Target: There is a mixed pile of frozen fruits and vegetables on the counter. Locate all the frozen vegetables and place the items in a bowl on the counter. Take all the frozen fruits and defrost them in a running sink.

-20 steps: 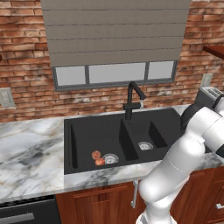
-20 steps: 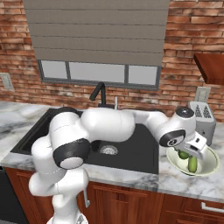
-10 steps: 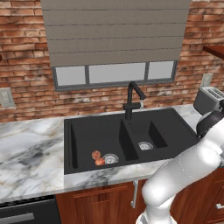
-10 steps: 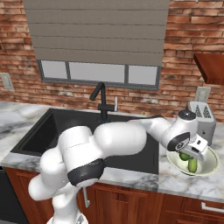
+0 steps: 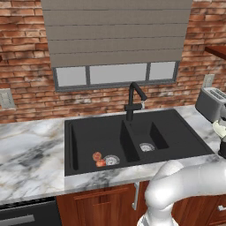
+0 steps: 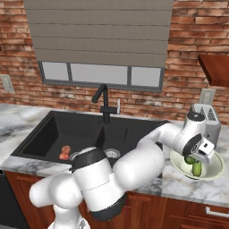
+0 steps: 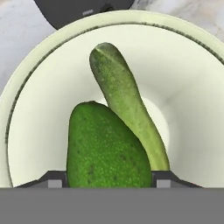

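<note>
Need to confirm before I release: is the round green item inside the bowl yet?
Inside. The hand view shows the round green item between the finger tips, within the bowl rim, against the cucumber.

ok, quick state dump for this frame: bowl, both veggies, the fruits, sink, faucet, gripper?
bowl: upright on the counter, holding both green items
cucumber: lying in the bowl, against the round green item
round green item: between the gripper's fingertips, in the bowl
fruits: two, side by side in the left basin by the drain
sink: no water visible
faucet: no stream visible
gripper: shut on round green item
</note>
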Motion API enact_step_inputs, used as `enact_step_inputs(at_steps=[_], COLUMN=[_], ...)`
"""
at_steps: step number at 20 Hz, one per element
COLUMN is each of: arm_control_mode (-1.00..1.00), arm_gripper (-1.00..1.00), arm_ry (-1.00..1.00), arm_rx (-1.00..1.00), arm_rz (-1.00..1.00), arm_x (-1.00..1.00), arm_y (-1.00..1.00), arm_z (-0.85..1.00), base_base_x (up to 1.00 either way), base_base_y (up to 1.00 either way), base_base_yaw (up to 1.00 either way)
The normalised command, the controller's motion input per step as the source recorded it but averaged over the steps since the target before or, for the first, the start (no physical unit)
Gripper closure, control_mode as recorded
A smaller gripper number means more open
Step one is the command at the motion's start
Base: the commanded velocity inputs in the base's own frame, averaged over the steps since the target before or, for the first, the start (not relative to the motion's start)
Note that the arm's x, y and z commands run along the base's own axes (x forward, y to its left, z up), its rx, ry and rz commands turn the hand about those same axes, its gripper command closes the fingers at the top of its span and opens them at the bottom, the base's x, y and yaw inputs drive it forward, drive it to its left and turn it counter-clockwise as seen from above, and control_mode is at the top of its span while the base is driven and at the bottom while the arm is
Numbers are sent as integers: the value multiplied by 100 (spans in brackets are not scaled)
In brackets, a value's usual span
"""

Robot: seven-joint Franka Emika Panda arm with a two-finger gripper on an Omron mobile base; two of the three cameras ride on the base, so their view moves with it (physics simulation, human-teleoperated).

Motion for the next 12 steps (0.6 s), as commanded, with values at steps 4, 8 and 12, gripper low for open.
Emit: enact_step_inputs(at_steps=[4, 8, 12], arm_control_mode=[-100, -100, -100], arm_gripper=[-100, -100, -100], arm_ry=[0, 0, -3], arm_rx=[1, 0, 0], arm_rz=[0, 0, 0], arm_x=[3, 0, 0], arm_y=[0, 0, 0], arm_z=[-15, -4, 6], base_base_x=[0, 0, 0], base_base_y=[0, 0, 0], base_base_yaw=[0, 0, 0])
